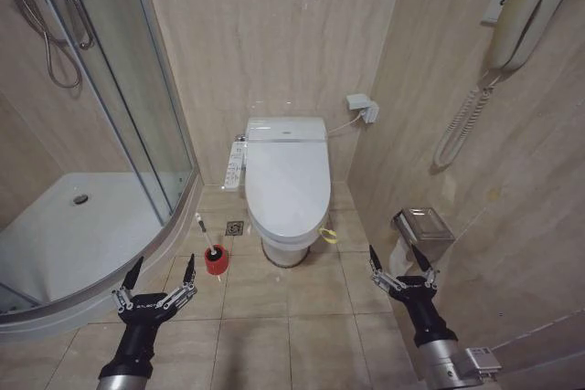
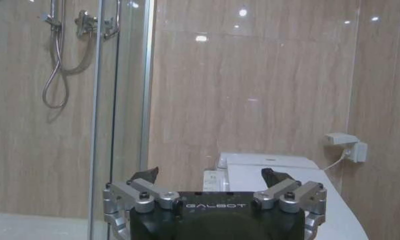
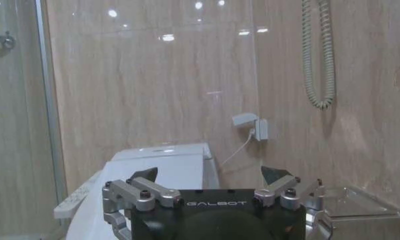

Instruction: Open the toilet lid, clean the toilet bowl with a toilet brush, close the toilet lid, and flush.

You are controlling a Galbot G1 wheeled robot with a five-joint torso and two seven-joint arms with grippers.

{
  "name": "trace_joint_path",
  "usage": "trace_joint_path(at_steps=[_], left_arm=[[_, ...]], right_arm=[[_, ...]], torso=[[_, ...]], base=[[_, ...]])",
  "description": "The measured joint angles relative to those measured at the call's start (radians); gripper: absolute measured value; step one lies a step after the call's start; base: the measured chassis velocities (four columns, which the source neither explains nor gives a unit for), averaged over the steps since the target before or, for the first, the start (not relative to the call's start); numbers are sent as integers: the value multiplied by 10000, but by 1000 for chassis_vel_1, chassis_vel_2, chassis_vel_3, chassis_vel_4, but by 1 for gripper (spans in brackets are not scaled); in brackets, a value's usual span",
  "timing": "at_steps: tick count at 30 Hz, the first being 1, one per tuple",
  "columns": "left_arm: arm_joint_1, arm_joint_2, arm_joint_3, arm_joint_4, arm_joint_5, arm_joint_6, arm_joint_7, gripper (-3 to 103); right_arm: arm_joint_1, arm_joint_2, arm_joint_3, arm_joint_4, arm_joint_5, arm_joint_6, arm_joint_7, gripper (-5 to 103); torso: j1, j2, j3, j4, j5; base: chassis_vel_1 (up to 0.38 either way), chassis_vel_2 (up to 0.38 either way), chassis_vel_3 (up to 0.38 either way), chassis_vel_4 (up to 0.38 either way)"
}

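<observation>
On both wrist housings, "GALBOT" lettering; toilet lid [image 1: 288, 180] down.

Left gripper [image 1: 161, 271] near-left, fingers spread apart, pointing far. Right gripper [image 1: 400, 258] near-right, fingers likewise spread, arm raised.
</observation>
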Motion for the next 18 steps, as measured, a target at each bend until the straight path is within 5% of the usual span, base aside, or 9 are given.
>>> trace_joint_path(at_steps=[18], left_arm=[[0,0,0,0,0,0,0,100]], right_arm=[[-144,-13,8,33,133,135,-248,100]], torso=[[0,0,0,0,0]], base=[[0,0,0,0]])
